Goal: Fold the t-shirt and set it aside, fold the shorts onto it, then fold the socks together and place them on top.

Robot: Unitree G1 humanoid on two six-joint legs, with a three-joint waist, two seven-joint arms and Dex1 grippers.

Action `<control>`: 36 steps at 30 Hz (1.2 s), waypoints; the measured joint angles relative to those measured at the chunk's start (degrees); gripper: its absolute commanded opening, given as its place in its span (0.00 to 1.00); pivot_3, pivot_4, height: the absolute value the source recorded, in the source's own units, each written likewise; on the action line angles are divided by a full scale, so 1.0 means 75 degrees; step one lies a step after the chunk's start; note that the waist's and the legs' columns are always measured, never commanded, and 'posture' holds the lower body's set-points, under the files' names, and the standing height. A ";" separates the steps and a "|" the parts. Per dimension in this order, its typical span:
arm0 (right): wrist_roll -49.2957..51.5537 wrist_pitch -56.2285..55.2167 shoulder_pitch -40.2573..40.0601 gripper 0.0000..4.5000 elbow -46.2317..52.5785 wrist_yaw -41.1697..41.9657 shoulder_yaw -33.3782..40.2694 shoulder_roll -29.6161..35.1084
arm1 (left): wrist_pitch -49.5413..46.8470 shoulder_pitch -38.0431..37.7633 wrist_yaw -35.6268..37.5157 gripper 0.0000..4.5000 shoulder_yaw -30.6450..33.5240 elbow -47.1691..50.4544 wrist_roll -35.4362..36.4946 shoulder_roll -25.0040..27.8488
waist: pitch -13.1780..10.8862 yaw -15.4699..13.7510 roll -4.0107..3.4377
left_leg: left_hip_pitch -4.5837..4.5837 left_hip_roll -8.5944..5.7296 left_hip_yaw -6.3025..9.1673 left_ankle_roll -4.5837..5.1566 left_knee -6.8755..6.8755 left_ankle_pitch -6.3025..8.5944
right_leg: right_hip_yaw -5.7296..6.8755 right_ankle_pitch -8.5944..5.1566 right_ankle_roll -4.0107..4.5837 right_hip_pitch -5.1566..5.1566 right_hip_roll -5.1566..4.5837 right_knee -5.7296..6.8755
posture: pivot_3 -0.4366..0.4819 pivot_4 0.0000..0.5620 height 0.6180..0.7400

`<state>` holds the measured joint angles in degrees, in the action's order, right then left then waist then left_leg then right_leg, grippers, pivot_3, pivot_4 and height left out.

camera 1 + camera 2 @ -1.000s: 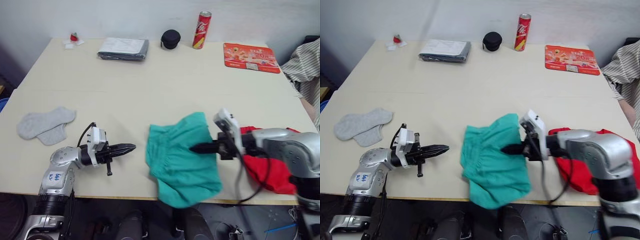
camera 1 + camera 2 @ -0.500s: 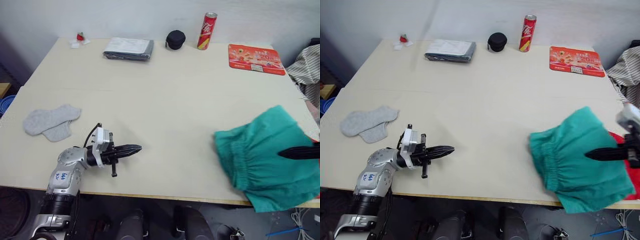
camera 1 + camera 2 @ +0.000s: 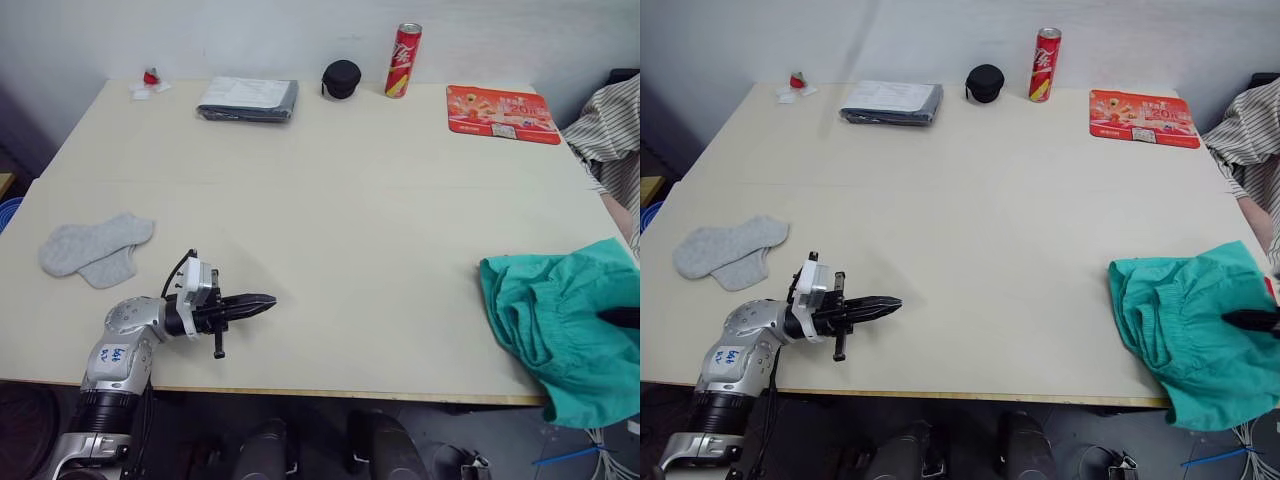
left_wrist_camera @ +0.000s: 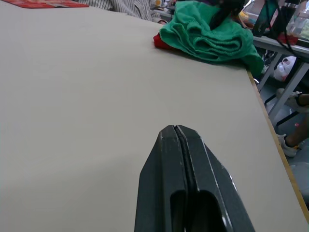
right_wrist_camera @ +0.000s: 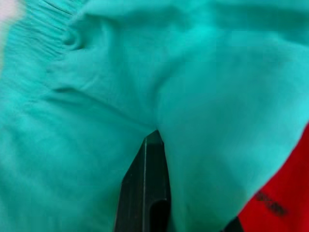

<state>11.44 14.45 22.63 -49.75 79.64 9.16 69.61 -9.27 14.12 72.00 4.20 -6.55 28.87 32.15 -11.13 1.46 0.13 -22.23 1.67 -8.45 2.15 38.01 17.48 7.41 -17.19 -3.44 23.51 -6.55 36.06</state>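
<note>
The teal-green soft fabric shorts lie bunched at the right end of the pale beige counter, their lower part drooping over the near edge. They cover most of the bright red cotton t-shirt, of which a red strip peeks out beneath the green heap in the left wrist view and a red corner shows in the right wrist view. The right claw is clenched on a fold of the shorts, the cloth puckering at its black tips. The left claw rests low over the bare counter near the front left edge, its two black fingers pressed together with nothing between them. The pair of small light-grey ankle socks lies flat and overlapping at the counter's left side, well apart from both garments.
</note>
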 measured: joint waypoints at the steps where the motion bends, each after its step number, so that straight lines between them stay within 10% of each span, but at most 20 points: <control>1: -0.0061 -0.0164 0.0091 0.16 -0.0148 -0.0120 -0.0007 -0.0035 | -0.0033 0.0000 -0.0008 0.00 0.0000 0.0047 0.0001 0.0020 | -0.0010 0.0002 -0.0017 | -0.0001 0.0000 -0.0002 0.0001 0.0000 -0.0001 | 0.0000 0.0000 0.0000 0.0001 0.0000 0.0000 | 0.48 0.27 1.00; 12: 0.0069 -0.1608 -0.1611 0.99 0.0084 0.0261 0.1467 0.1263 | -0.0283 -0.0300 -0.0199 0.00 0.0306 0.0267 0.0018 0.0418 | -0.0018 -0.0015 -0.0035 | 0.0003 0.0000 -0.0002 0.0009 0.0002 -0.0017 | 0.0001 0.0002 -0.0003 -0.0007 0.0003 -0.0004 | 0.48 0.27 1.00; 21: 0.2282 -0.0741 -0.4378 1.00 0.5950 0.0563 0.4409 -0.0879 | -0.0286 -0.1562 -0.0838 0.08 0.1703 0.0324 0.0038 0.0957 | -0.0017 0.0012 -0.0005 | 0.0016 0.0021 0.0014 -0.0016 -0.0048 0.0001 | -0.0005 0.0002 -0.0002 -0.0002 0.0016 -0.0012 | 0.48 0.27 1.00; 27: 0.2913 -0.0948 -0.4596 1.00 0.9461 -0.0592 0.2490 -0.3562 | -0.0428 -0.3638 -0.1706 0.49 0.3389 0.1057 0.0186 0.0814 | 0.0007 -0.0004 0.0063 | 0.0017 0.0011 0.0020 -0.0050 -0.0064 0.0023 | -0.0008 0.0001 0.0001 -0.0004 0.0003 -0.0029 | 0.48 0.27 1.00; 34: 0.1390 -0.3031 -0.4777 1.00 0.9556 -0.1437 0.0199 -0.5376 | -0.0292 -0.5322 -0.3156 1.00 0.5472 0.1619 0.0460 -0.0168 | 0.0024 -0.0056 0.0089 | 0.0019 -0.0006 0.0008 -0.0035 -0.0051 0.0032 | -0.0023 0.0003 -0.0002 -0.0002 -0.0014 -0.0029 | 0.48 0.27 1.00; 36: 0.1052 -0.3270 -0.4985 1.00 0.9443 -0.1707 -0.0100 -0.5495 | -0.0151 -0.5590 -0.3456 1.00 0.5933 0.1309 0.0466 -0.0396 | 0.0031 -0.0066 0.0100 | 0.0019 -0.0005 0.0008 -0.0031 -0.0052 0.0038 | -0.0023 -0.0001 0.0006 0.0001 -0.0014 -0.0029 | 0.48 0.27 1.00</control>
<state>19.33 -10.07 -14.76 21.07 66.84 8.41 28.40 -10.41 -27.80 46.08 48.70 3.26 32.37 29.17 -10.89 0.97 0.88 -22.08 1.64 -8.40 1.92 37.62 17.76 7.23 -17.20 -3.40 23.52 -6.65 35.85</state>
